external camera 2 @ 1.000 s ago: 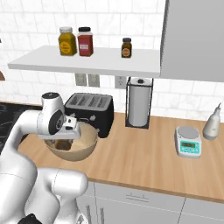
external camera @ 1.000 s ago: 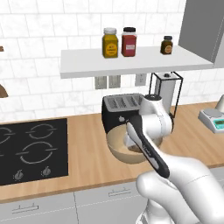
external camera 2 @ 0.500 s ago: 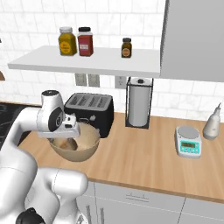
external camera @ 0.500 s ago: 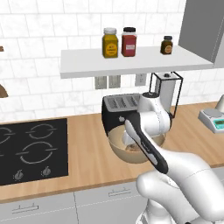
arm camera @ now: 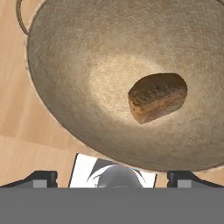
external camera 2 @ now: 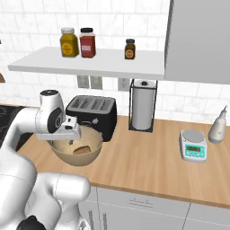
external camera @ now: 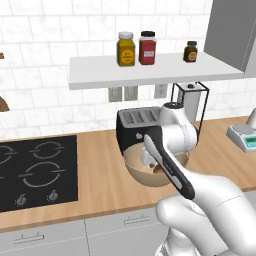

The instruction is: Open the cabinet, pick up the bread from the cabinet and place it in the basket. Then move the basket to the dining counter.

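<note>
The bread (arm camera: 157, 97), golden-brown with a tan cut face, lies on the bottom of the round tan woven basket (arm camera: 65, 65). In the right base view the basket (external camera 2: 67, 156) stands on the wood counter in front of the toaster, with the bread (external camera 2: 81, 149) inside it. My gripper (arm camera: 113, 175) hangs just above the basket's near rim, pointing down into it, with its fingertips (arm camera: 40, 176) spread wide and nothing between them. From the left base side the hand (external camera: 172, 132) covers the right part of the basket (external camera: 136, 169).
A black toaster (external camera 2: 92, 110) stands right behind the basket, and a paper towel holder (external camera 2: 143, 105) to its right. A kitchen scale (external camera 2: 194, 144) and a spray bottle (external camera 2: 218, 128) are further right. Jars (external camera: 134, 48) sit on the shelf above. A black cooktop (external camera: 35, 172) lies to the left.
My hand has drifted slightly to the left over the basket. The basket has stayed where it was, but the bread has shifted to the right in it.
</note>
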Robot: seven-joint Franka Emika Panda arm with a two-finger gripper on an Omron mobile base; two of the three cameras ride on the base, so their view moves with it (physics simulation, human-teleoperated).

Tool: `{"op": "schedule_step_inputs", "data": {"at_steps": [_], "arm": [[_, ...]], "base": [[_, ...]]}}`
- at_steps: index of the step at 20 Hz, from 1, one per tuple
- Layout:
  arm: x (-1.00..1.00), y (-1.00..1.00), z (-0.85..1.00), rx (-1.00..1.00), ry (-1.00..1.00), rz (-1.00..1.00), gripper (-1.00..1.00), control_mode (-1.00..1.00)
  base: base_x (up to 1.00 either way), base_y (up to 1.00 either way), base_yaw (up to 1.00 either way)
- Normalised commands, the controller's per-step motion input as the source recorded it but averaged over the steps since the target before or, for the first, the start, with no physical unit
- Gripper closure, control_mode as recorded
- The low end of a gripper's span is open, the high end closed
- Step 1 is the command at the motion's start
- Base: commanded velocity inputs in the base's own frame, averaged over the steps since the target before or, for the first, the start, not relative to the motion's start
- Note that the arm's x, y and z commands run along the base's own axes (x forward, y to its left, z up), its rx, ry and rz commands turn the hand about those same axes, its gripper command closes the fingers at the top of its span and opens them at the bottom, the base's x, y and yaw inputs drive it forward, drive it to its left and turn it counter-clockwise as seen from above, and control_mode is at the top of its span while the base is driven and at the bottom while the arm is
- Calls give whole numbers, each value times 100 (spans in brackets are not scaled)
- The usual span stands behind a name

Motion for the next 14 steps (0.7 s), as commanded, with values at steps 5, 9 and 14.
{"op": "schedule_step_inputs", "data": {"at_steps": [5, 9, 14], "arm": [[-53, -23, 24, 0, -5, -9, -100, -100], [-44, -51, 11, 1, -4, -29, -100, -100], [-4, -52, 14, 6, -7, -44, -100, -100]], "base": [[0, 0, 0], [0, 0, 0], [0, 0, 0]]}}
